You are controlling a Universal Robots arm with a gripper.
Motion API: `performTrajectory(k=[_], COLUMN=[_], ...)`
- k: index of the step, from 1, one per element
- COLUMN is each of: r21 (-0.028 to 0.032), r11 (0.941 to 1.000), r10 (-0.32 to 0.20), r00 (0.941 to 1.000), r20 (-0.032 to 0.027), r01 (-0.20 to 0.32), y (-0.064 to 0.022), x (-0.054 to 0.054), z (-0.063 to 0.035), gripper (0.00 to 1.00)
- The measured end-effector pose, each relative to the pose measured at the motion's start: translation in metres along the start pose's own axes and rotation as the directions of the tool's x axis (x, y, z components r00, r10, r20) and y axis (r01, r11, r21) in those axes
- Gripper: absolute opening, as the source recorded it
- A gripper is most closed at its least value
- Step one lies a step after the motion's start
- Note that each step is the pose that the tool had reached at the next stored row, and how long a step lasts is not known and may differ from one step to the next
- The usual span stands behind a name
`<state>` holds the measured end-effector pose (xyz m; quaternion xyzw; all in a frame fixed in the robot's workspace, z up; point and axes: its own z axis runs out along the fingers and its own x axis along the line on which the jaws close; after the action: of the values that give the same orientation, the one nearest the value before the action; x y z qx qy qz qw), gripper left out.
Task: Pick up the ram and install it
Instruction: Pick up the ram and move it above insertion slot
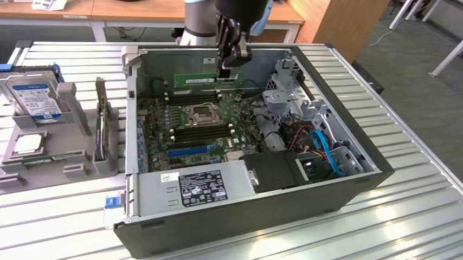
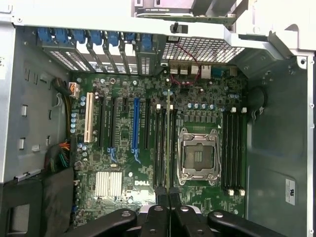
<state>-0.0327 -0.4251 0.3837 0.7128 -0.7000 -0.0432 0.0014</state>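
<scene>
Ram [image 1: 192,80], one stick, pinched in the claw [image 1: 226,74] over one open computer case [image 1: 253,216].

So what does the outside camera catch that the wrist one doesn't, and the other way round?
Exterior view: the hard drive beside the computer case, the power supply, the ram with its green face showing in the gripper. Wrist view: a row of blue clips along the case wall. Both: the CPU socket and the gripper above the motherboard.
</scene>
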Motion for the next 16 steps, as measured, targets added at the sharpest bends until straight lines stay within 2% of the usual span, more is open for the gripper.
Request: performTrajectory(k=[8, 16], r21=[0.0, 0.0001], r11=[1.0, 1.0], r10=[0.0, 0.0], r00=[1.0, 1.0], r20=[0.0001, 0.0001], r01=[0.0, 0.0], y=[-0.0002, -0.0008], x=[0.0, 0.001], z=[0.0014, 0.0112], gripper=[0.12, 0.12])
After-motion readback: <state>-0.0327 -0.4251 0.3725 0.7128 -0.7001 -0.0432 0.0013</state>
